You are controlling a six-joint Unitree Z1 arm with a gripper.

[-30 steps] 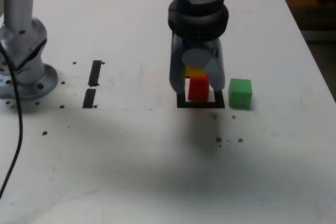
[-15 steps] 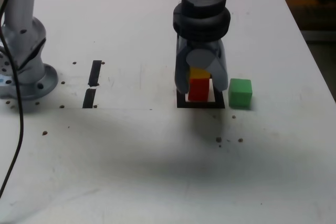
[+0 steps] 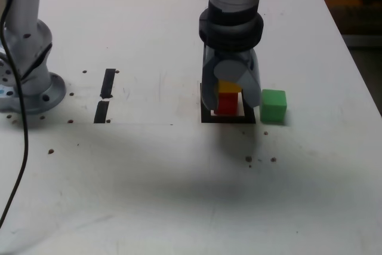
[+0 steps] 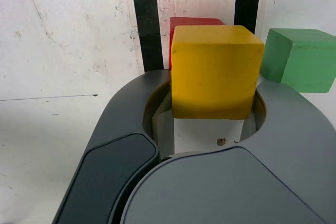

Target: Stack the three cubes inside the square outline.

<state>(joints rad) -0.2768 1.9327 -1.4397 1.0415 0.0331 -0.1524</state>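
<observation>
In the exterior view, the red cube (image 3: 227,104) stands inside the square outline (image 3: 228,118) of black tape. My gripper (image 3: 230,100) is shut on the yellow cube (image 3: 227,86) and holds it directly over the red cube, close above or touching; I cannot tell which. The green cube (image 3: 273,106) sits on the table just outside the outline, on the exterior view's right. In the wrist view the yellow cube (image 4: 215,69) sits between the dark fingers (image 4: 121,129) and hides most of the red cube (image 4: 194,21). The green cube (image 4: 299,59) and the outline (image 4: 142,24) lie beyond.
A grey arm base (image 3: 27,82) with a black cable (image 3: 21,147) stands at the exterior view's left. Two short black tape strips (image 3: 107,83) (image 3: 101,111) lie between it and the outline. The table edge (image 3: 358,70) runs along the exterior view's right.
The gripper has come down and shifted slightly towards the exterior view's right with the yellow cube, now covering more of the red cube. The green cube has not moved.
</observation>
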